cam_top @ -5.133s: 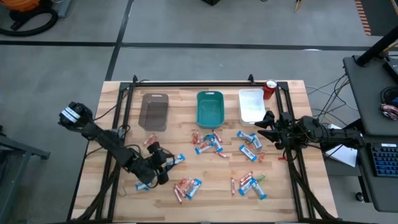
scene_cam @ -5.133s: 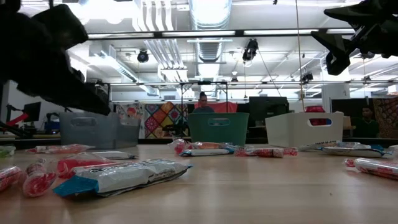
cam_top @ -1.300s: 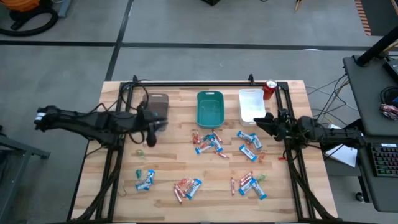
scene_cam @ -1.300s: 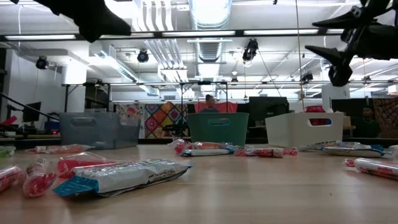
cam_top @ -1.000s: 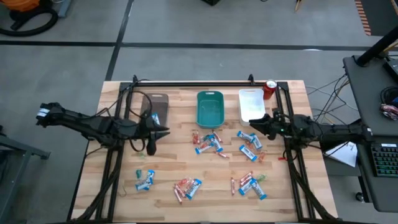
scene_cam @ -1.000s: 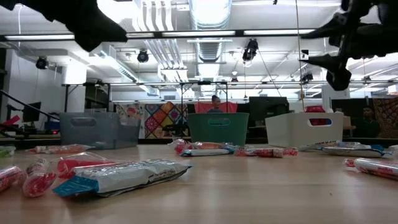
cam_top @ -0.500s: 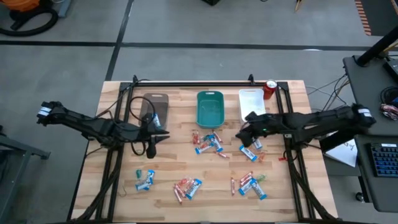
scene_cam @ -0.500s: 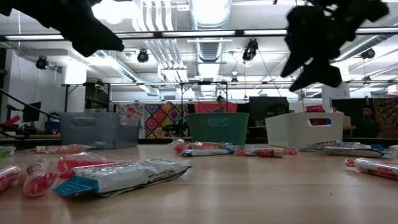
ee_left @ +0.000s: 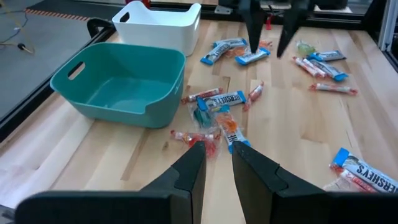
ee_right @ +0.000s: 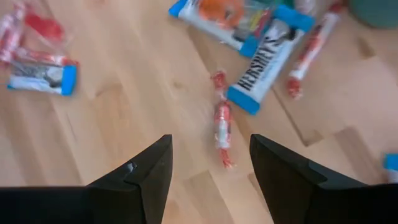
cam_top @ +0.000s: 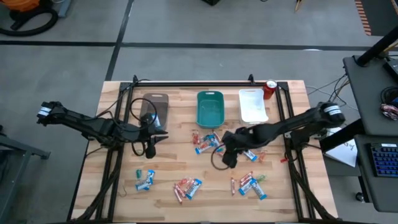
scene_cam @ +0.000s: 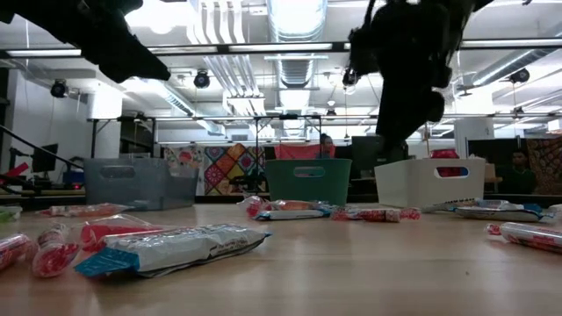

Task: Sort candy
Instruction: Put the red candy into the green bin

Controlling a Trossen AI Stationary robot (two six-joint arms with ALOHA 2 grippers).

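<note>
Wrapped candy lies loose on the wooden table in clusters: at the centre (cam_top: 208, 142), centre right (cam_top: 250, 146), near middle (cam_top: 186, 186), near right (cam_top: 249, 183) and near left (cam_top: 144, 179). My right gripper (cam_top: 227, 157) hangs open above the centre cluster, fingers pointing down. In the right wrist view its fingers straddle, from above, a small red-and-white sweet (ee_right: 221, 127) beside a blue-and-white bar (ee_right: 267, 62). My left gripper (cam_top: 152, 135) hovers just near of the brown tray (cam_top: 155, 102). Its fingers (ee_left: 217, 171) stand a narrow gap apart with nothing between them.
The brown tray, a teal tray (cam_top: 210, 107) and a white tray (cam_top: 252, 104) stand in a row at the table's far side, with a red can (cam_top: 270, 88) at the far right. A black frame rail (cam_top: 193, 83) runs along the far edge.
My right gripper has swung from beside the white tray toward the table's left and near edges. It now stands over the centre cluster, tipped so its fingers point down, and is still open.
</note>
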